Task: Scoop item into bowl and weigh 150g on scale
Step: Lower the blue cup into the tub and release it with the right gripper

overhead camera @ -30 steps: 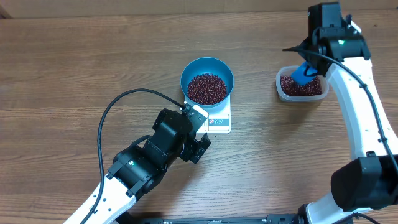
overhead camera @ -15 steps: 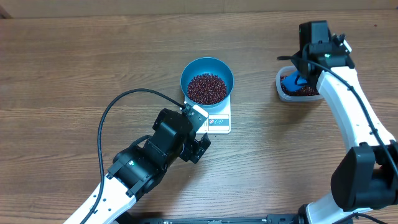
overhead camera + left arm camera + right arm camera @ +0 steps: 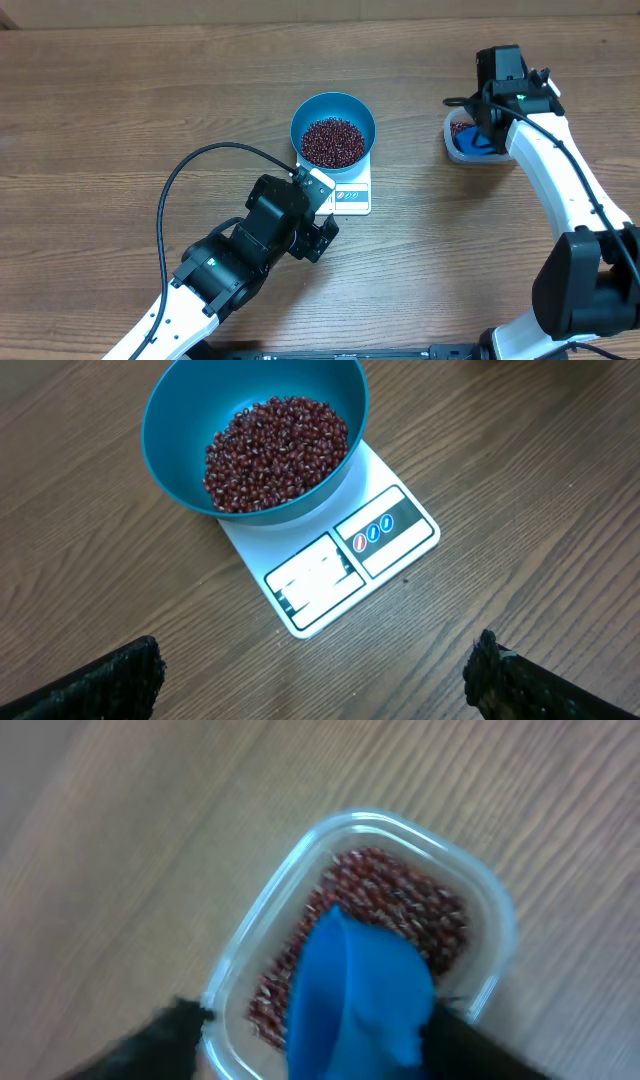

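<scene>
beans point(image 3: 275, 450) heaped in bowl point(image 3: 170, 420) on scale point(image 3: 300, 582), your left gripper point(image 3: 315, 660) spread wide nearby, right gripper point(image 3: 320, 1020) over far-right tub point(image 3: 487, 892), grip unclear tbh

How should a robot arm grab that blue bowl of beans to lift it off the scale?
Probably pinch the rim of the bowl from straight above, one finger inside, one outside. It stands upright and looks as wide as the scale, likely too wide to straddle. Its left side in the left wrist view suits best: the beans leave bare wall there.
</scene>
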